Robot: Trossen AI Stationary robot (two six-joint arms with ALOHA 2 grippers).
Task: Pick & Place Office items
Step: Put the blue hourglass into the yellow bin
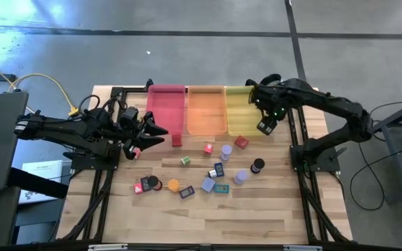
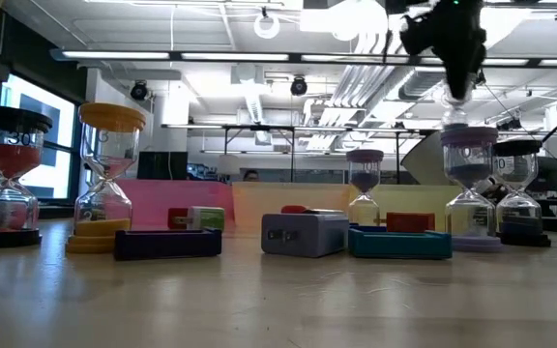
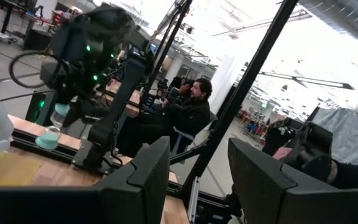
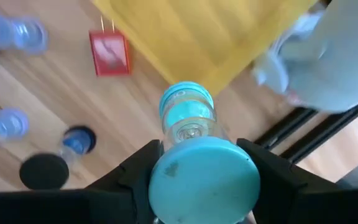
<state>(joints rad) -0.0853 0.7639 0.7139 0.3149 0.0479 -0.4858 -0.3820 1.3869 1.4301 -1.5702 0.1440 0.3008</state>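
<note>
Right wrist view: right hand (image 4: 201, 171) closed on a teal-capped sand timer (image 4: 188, 118), one dark finger at each side of the upper cap, timer hanging lengthwise below the grip. Beneath it, edge of the yellow tray (image 4: 185, 31) meeting bare wood; cannot tell whether the timer hangs over the tray or just off it. Red block (image 4: 109, 51) on the wood beside that tray, apart from it.

High view: same hand at the yellow tray's near right corner, raised above the worktop (image 1: 257, 216). Orange tray (image 1: 206, 110) touching the yellow one, pink tray (image 1: 166, 104) touching the orange, all three in a row at the far edge.

Left hand (image 1: 152, 132) just beside the pink tray's left side. Left wrist view: fingers (image 3: 142, 180) apart, nothing between them. Seated person (image 3: 191, 112) in the room beyond.

Loose items on the worktop in front of the trays: green block (image 1: 185, 161), lavender timer (image 1: 225, 150), black-capped timer (image 1: 257, 165), orange-capped piece (image 1: 174, 185), teal flat rectangle (image 1: 221, 187).
</note>
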